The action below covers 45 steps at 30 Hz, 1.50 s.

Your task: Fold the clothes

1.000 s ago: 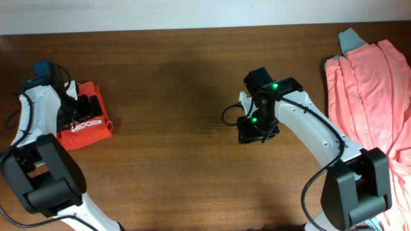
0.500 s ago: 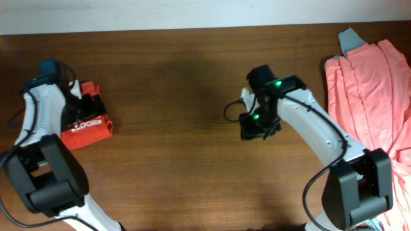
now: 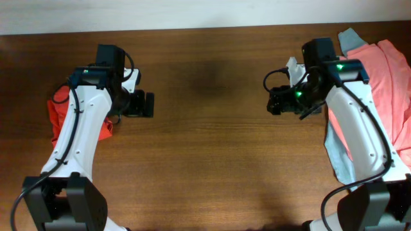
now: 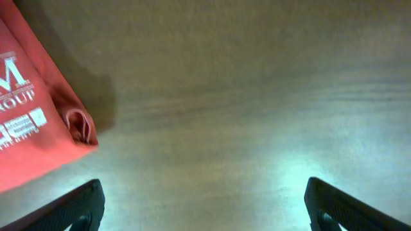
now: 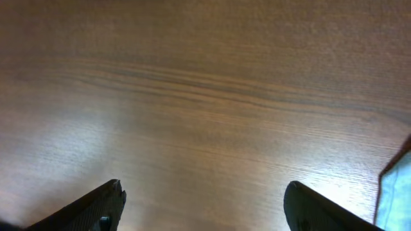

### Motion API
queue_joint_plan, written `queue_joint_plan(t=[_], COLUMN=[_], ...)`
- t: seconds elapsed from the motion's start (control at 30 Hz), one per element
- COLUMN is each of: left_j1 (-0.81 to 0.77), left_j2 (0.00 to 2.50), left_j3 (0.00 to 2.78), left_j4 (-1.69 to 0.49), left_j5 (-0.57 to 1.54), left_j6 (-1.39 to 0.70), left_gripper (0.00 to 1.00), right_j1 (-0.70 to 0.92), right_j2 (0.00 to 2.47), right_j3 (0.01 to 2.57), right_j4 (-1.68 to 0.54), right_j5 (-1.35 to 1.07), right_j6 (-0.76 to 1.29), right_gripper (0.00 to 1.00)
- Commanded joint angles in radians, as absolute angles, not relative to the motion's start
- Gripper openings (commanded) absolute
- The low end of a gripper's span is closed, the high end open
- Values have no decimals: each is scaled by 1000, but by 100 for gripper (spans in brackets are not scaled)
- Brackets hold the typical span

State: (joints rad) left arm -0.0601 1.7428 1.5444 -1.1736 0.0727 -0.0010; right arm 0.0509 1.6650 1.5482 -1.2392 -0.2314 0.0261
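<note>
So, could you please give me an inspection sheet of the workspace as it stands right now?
Surface: brown wooden table, bare across the middle.
Job's things: orange-red T-shirt at the left edge, partly under the left arm; salmon-pink garment lying loose at the right edge, grey-blue garment showing beside it.
Clutter: nothing seen.
Hands: left hand open over bare wood, beside the T-shirt; right hand open over bare wood, holding nothing.
Cables: black cable loops out at the right wrist.
Surroundings: pale strip beyond the table's far edge.
</note>
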Motion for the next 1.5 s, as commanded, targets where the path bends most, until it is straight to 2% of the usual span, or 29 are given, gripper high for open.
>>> queue_joint_plan(t=[0.0,0.2,0.33,0.57,0.73,1.47], left_j1=[-61,-65,-65,-65,-65,-65], left_j2=[1708,1533,1290,904,709,701], left_j3=[1543,1496,1276,971,883,883], left_j4=[-1197,-1172,-1050,-889,-843,-850], left_j5=[131,131,132,131,131,131], left_j6=[12,12,0,0,0,0], left_gripper=[99,99,99,99,99,99], right_j1=[33,32,32,32,32,30], right_j2=[1593,1409,1230,879,650,619], right_j3=[1559,1524,1386,1075,940,939], right_j4=[-1245,-1238,-1150,-991,-1013,-1029], right_j5=[-202,-118,-118,-57,-48,-47], right_j6=[23,68,68,143,159,158], right_gripper=[86,88,99,99,99,99])
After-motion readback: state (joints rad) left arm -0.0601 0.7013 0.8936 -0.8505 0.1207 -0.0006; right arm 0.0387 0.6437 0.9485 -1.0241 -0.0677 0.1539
